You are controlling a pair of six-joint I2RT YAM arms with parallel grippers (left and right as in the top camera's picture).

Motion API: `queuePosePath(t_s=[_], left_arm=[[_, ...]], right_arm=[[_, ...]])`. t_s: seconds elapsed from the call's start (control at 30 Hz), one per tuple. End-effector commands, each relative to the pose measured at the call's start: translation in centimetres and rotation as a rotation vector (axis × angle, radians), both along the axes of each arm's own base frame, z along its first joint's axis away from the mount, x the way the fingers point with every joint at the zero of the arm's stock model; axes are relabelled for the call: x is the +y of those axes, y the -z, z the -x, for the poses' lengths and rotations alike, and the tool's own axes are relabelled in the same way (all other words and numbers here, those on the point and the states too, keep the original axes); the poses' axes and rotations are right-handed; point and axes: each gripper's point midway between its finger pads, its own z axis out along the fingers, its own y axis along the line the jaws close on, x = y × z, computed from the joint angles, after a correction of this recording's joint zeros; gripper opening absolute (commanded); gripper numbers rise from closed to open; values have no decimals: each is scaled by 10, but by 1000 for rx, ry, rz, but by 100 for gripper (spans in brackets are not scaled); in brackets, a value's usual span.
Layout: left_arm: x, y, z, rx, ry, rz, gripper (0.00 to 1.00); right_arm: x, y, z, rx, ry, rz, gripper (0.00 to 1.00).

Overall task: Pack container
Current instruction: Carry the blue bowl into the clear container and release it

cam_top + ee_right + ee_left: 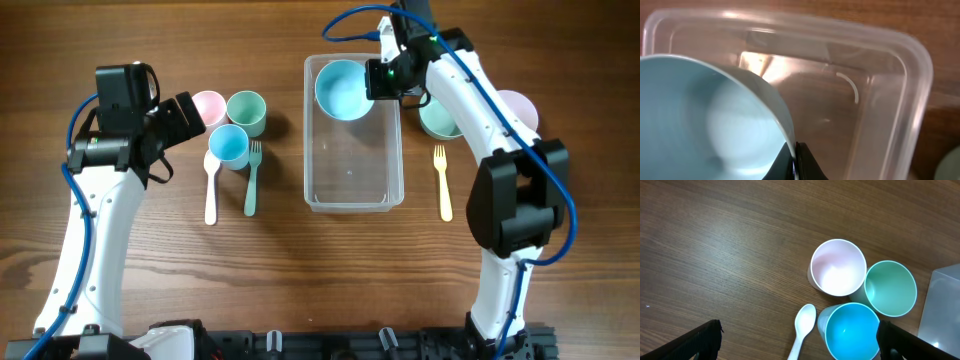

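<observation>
the container point(352, 172) is seen in the middle of the wooden table point(150, 280), between the two arms. a blue bowl point(340, 88) is held at its far end, with the rim pinched tight by the right gripper point(378, 80). only one edge is held, so the bowl could be tipped, or the light tub could be bumped and pushed along the smooth wood. the left gripper point(188, 118) is spread wide open near a pink cup point(838, 267). much room is left inside the tub.

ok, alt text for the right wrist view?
A light blue bowl, pinched at its rim by the right gripper, fills the left of the frame over the clear container, which holds nothing else. Wooden table shows past its rim.
</observation>
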Motion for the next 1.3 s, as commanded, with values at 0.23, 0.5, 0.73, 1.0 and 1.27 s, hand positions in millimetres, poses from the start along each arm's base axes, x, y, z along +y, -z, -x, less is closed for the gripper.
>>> queuePosePath(t_s=[0.23,0.5,0.73,1.0,1.27], left_arm=[[5,-6,-3,-13,-4,-17,100],[5,-6,-3,-14,-4,-17,100],[5,-6,-3,-13,-4,-17,100],[5,-6,-3,-14,-4,-17,100],[5,-6,-3,-14,-4,-17,100]], right_arm=[[-7,1,-24,-72,76,49,5],[-7,10,-22,-41,105,43,4],[-7,31,-19,2,111,50,4],[-2,16,-31,-62,110,22,28],[-12,-131,-24,-322,131,-61,32]])
